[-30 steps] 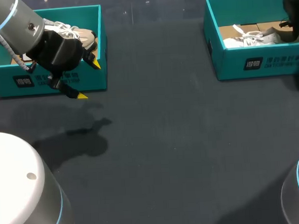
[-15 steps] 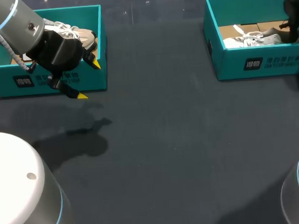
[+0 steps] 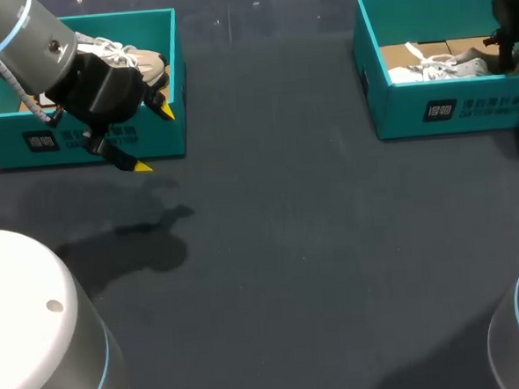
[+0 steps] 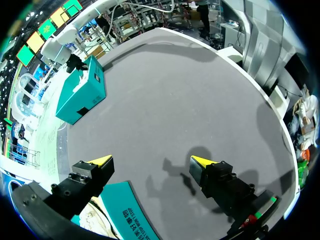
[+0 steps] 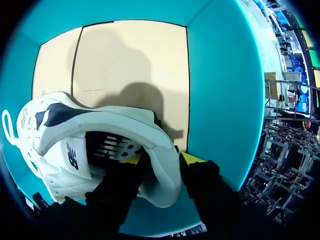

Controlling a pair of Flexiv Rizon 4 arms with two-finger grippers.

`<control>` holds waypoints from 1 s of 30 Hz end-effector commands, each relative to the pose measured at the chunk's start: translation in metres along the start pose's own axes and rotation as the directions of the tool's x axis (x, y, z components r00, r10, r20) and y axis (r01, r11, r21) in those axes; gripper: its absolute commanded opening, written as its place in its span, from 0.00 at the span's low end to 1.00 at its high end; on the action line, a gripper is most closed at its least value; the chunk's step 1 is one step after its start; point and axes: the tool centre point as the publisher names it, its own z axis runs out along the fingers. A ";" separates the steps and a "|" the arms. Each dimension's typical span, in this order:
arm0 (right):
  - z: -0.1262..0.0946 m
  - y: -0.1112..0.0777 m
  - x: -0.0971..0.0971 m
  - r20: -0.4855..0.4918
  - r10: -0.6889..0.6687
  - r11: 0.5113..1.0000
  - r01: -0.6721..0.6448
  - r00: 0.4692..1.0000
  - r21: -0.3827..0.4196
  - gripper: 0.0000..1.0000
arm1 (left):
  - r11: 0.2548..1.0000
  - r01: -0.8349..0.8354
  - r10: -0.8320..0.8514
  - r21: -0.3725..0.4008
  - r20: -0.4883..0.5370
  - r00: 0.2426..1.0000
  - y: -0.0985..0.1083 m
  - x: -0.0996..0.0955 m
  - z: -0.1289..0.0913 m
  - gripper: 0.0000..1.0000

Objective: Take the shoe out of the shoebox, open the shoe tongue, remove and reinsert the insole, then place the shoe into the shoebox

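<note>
The right gripper (image 5: 161, 159) stands low inside the right shoebox (image 5: 220, 90), its fingers opening around the heel of the white shoe (image 5: 75, 130): one yellow tip is down inside the collar and the other is against the outside of the heel, so only that thin padded wall is between them. The likeliest failure is the soft collar folding or sliding out as the arm lifts, dropping the shoe back into the box. The inner finger also sits just over the insole, so it could catch and drag it loose too early. The shoe lies on its side with the toe well away from the grip, and I expect it to stay in the box as the fingers let go. If dragged, it could hook the near wall or tip the light cardboard box along with it. The outer finger is close to the teal wall behind the heel, and a slanted pull might scrape it. Farther off, across the dark table (image 3: 289, 246), the left gripper (image 3: 153, 139) hangs wide open and empty just in front of the left shoebox (image 3: 173, 50), where a second shoe (image 3: 137, 61) lies. It is too far away to help steady the shoe, and a careless sweep could nudge that box.
</note>
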 end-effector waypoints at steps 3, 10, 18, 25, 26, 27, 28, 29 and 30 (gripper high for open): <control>-0.006 -0.006 -0.002 -0.002 0.008 1.000 -0.008 1.000 -0.011 0.62 | 1.000 -0.001 0.001 -0.003 0.000 1.000 0.000 0.001 -0.001 1.00; -0.007 -0.006 -0.002 -0.015 0.021 1.000 -0.021 1.000 -0.008 0.84 | 1.000 -0.001 0.001 -0.003 0.000 1.000 0.000 0.001 -0.001 1.00; -0.023 -0.008 -0.005 -0.036 0.042 0.999 -0.043 0.998 -0.029 0.85 | 1.000 -0.001 0.001 -0.003 0.000 1.000 0.000 0.001 -0.001 1.00; -0.041 -0.011 -0.009 -0.060 0.057 0.998 -0.059 0.997 -0.036 0.87 | 1.000 -0.001 0.001 -0.003 0.000 1.000 0.000 0.001 -0.001 1.00; -0.044 -0.012 -0.009 -0.063 0.057 0.997 -0.060 0.996 -0.038 0.86 | 1.000 -0.001 0.001 -0.003 0.000 1.000 0.000 0.001 -0.001 1.00; -0.047 -0.012 -0.010 -0.067 0.058 0.997 -0.061 0.996 -0.038 0.86 | 1.000 -0.001 0.001 -0.003 0.000 1.000 0.000 0.001 -0.001 1.00; -0.050 -0.012 -0.010 -0.072 0.060 0.997 -0.062 0.996 -0.039 0.85 | 1.000 -0.001 0.001 -0.003 0.000 1.000 0.000 0.001 -0.001 1.00; -0.053 -0.013 -0.010 -0.076 0.060 0.997 -0.063 0.995 -0.039 0.85 | 1.000 -0.001 0.001 -0.003 0.000 1.000 0.000 0.001 -0.001 1.00; -0.056 -0.014 -0.011 -0.079 0.060 0.997 -0.064 0.995 -0.039 0.86 | 1.000 -0.001 0.001 -0.003 0.000 1.000 0.000 0.001 -0.001 1.00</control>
